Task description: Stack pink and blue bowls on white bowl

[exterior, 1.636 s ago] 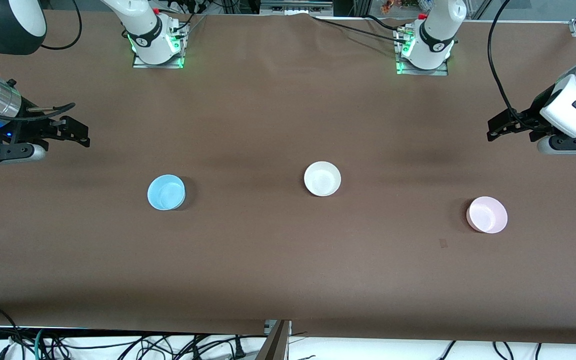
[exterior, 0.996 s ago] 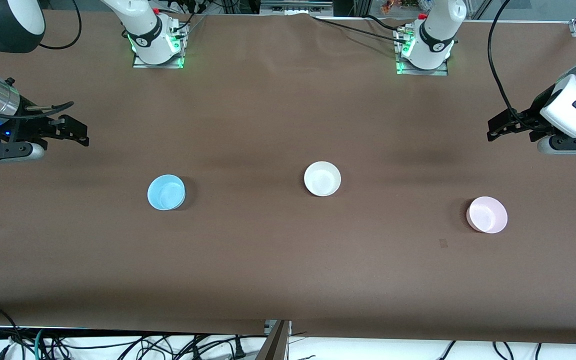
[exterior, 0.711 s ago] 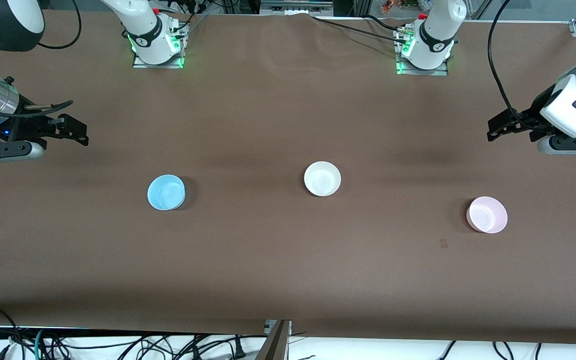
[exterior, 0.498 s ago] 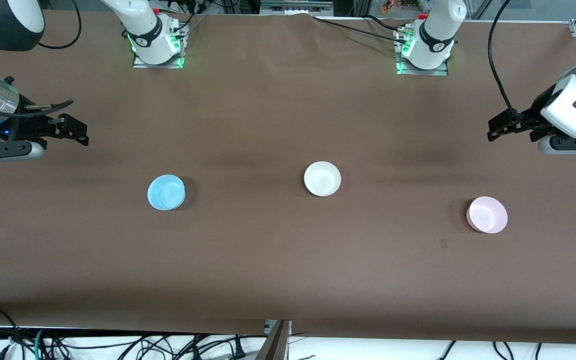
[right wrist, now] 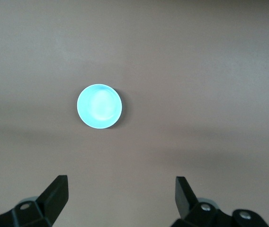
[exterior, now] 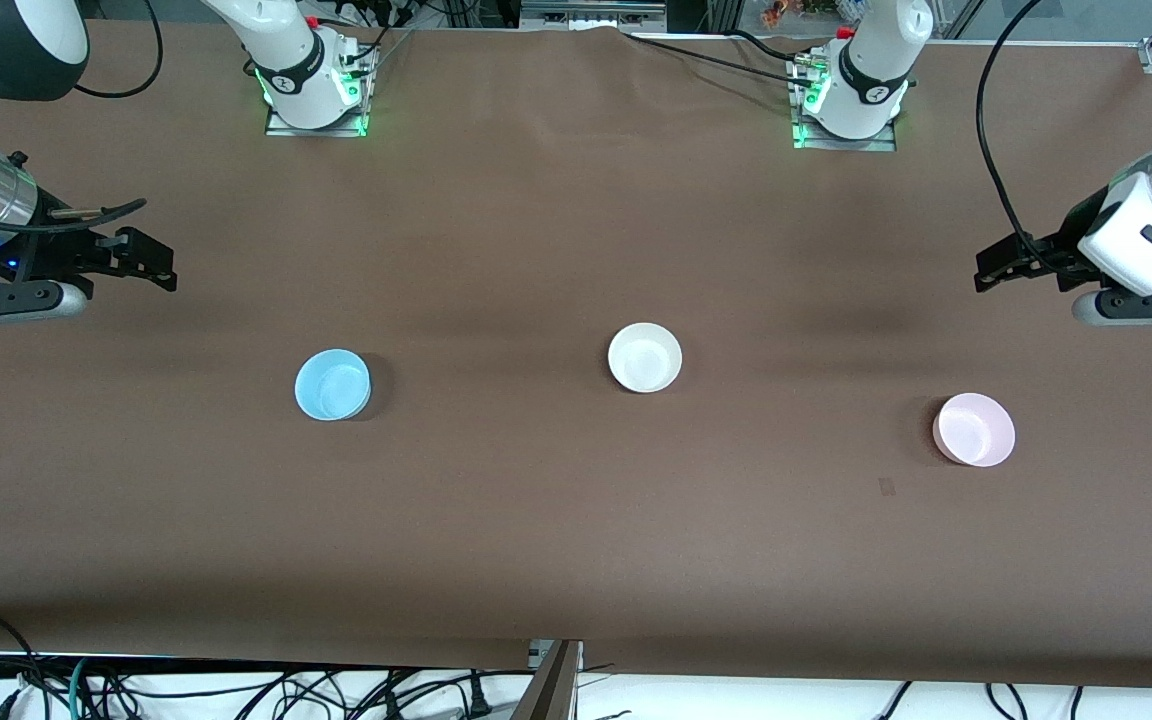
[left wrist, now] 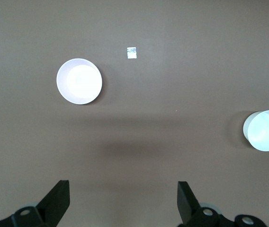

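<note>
Three small bowls stand apart on the brown table. The light blue bowl (exterior: 333, 385) is toward the right arm's end, the white bowl (exterior: 645, 357) is in the middle, and the pale pink bowl (exterior: 974, 429) is toward the left arm's end. My right gripper (exterior: 168, 268) is open and empty over bare table; its wrist view shows the blue bowl (right wrist: 99, 106) ahead of the open gripper (right wrist: 120, 194). My left gripper (exterior: 981, 270) is open and empty over bare table; its wrist view shows the pink bowl (left wrist: 79, 81) and the white bowl (left wrist: 265, 130) ahead of the open gripper (left wrist: 121, 198).
A small tape mark (exterior: 886, 487) lies on the table (exterior: 576, 520) beside the pink bowl, nearer the front camera. The arm bases (exterior: 314, 95) (exterior: 848, 105) stand along the back edge. Cables hang below the front edge.
The left arm's wrist has shifted slightly. The right arm and the three bowls have not visibly moved.
</note>
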